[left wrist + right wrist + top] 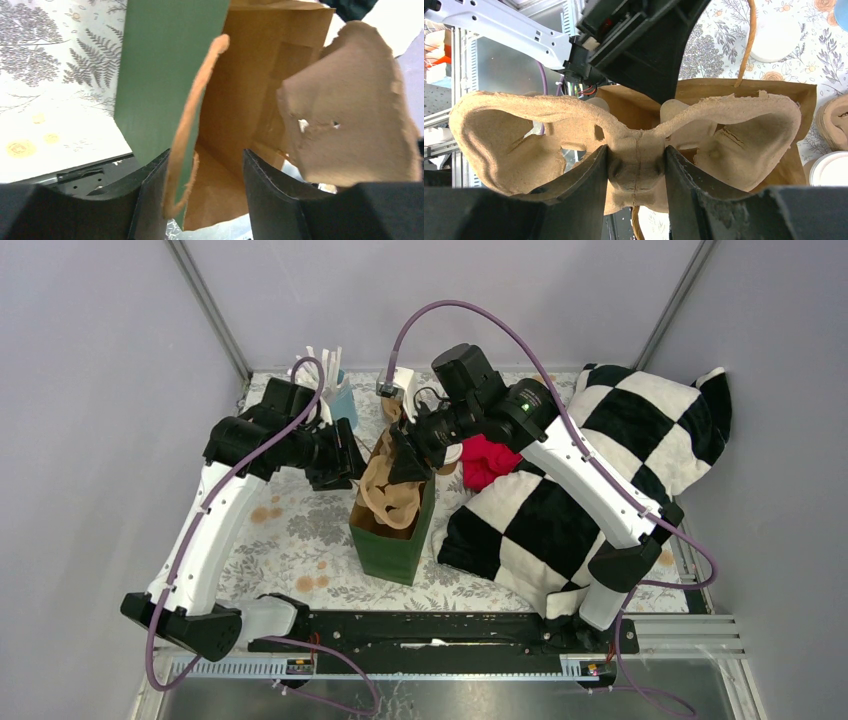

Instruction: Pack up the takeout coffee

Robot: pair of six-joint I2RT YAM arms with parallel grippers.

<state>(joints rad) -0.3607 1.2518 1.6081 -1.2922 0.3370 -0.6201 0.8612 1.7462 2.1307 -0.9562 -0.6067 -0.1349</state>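
A green paper bag (395, 540) with a brown inside stands open mid-table. My right gripper (408, 462) is shut on the middle ridge of a brown pulp cup carrier (744, 145) and holds it over the bag's mouth; in its own view the gripper (636, 155) pinches that ridge. My left gripper (350, 462) is open at the bag's left rim; in the left wrist view (206, 165) the bag wall (160, 65) and a paper handle (192, 115) pass between its jaws. A lidded kraft coffee cup shows beside the bag. Its round white lid (830, 170) shows at the right edge of the right wrist view.
A black-and-white checkered pillow (600, 470) fills the right side, with a red cloth (488, 458) beside it. A blue holder with white cutlery (335, 390) stands at the back. A stack of brown pulp cup carriers and a white round thing (774, 37) lie behind the bag.
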